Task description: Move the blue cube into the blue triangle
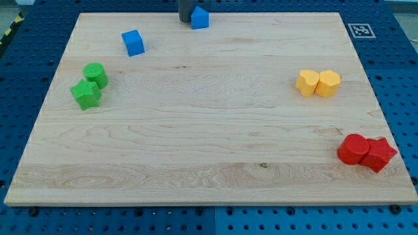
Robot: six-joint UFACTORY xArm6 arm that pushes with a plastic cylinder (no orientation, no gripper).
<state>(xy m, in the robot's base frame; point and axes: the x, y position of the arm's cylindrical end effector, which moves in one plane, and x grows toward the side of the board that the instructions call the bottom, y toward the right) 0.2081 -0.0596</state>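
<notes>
The blue cube [132, 42] lies on the wooden board [209, 130] at the view's upper left. The blue triangle [200, 17] sits at the view's top edge, near the middle. The dark rod comes down from the view's top just left of the blue triangle; my tip [185, 20] stands beside it, touching or nearly touching its left side. The blue cube is well to the left of and a little below my tip.
Two green blocks, a cylinder [96, 74] and a star-like one [85, 94], sit together at the view's left. Two yellow blocks [318, 83] touch at the right. Two red blocks [366, 152] touch at the lower right, near the board's edge.
</notes>
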